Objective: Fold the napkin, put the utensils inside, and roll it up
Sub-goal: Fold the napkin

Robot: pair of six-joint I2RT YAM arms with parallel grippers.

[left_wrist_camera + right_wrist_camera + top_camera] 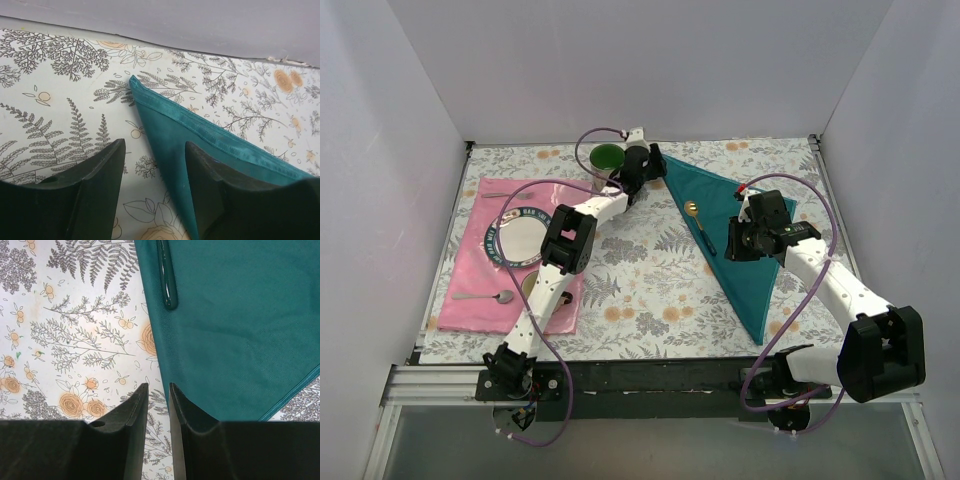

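The teal napkin (pixel 750 235) lies folded into a triangle on the right half of the floral tablecloth. One utensil (pixel 702 228), with a gold head and a dark green handle, rests on its left part; its handle end (pixel 167 280) shows in the right wrist view. My left gripper (pixel 635 183) hovers at the napkin's far-left corner (pixel 150 107), open (pixel 155 150), the right finger over the cloth and nothing gripped. My right gripper (pixel 740 242) is above the napkin's left edge (pixel 200 340), its jaws (pixel 158 387) a narrow gap apart with only tablecloth between them.
A pink placemat (pixel 480 200) on the left holds a round plate (pixel 518 238) and a silver spoon (pixel 486 296). A green cup (pixel 608 157) stands at the back, close to the left wrist. White walls enclose the table on three sides.
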